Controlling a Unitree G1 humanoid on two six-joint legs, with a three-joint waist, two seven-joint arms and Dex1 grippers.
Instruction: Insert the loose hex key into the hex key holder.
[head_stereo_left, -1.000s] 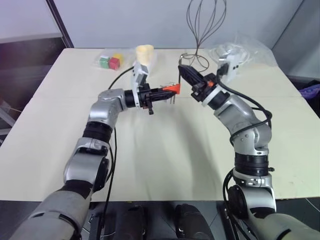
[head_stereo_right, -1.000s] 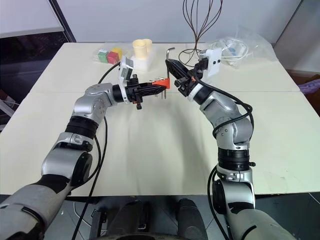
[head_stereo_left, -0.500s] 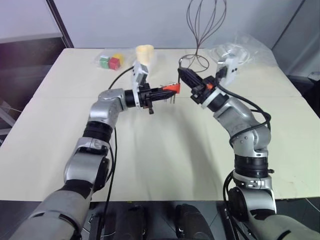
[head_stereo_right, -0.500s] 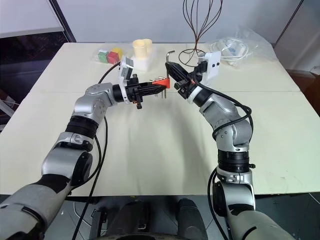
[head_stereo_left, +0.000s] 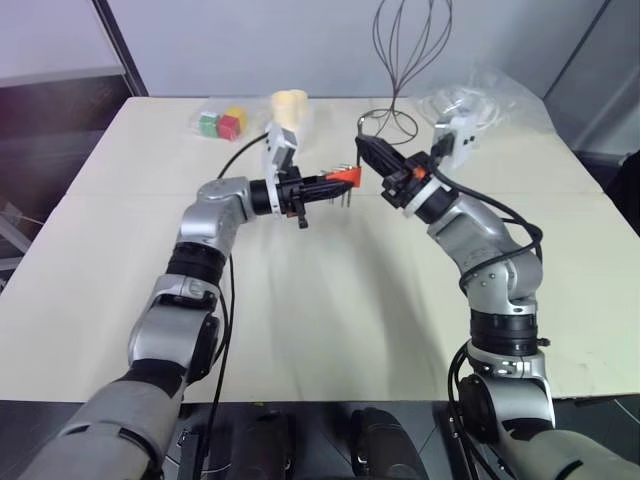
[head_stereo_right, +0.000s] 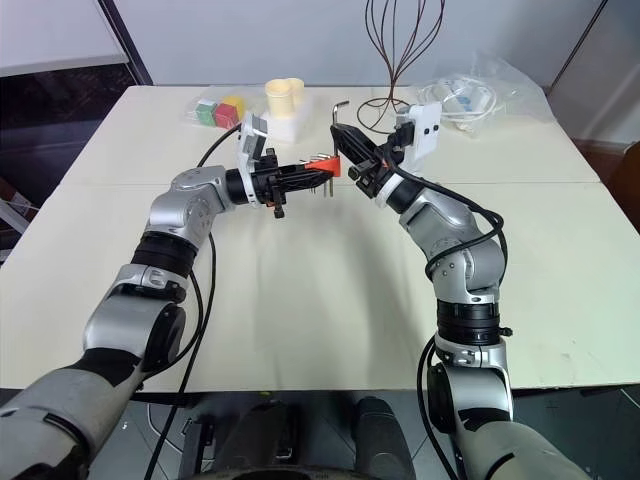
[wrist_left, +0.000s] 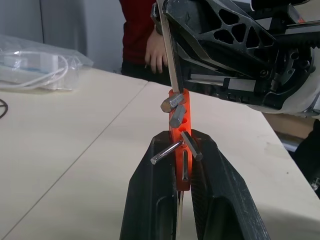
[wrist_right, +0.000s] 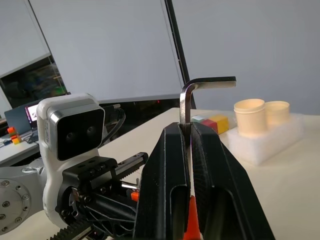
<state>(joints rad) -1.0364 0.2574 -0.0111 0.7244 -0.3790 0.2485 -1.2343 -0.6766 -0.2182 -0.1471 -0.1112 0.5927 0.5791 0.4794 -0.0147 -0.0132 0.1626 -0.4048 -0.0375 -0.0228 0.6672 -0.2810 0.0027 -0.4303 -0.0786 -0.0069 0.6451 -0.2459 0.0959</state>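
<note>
Above table (head_stereo_right: 300, 300), right fingers (wrist_right: 172, 165) pinch loose hex key (wrist_right: 192, 92).

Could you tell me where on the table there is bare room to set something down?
The table is bare across its near half, below both arms, and along its left and right edges. The far edge is crowded: coloured cubes, cream cups on foam, a wire whisk, a plastic bag. At mid-table, both grippers meet above it.
</note>
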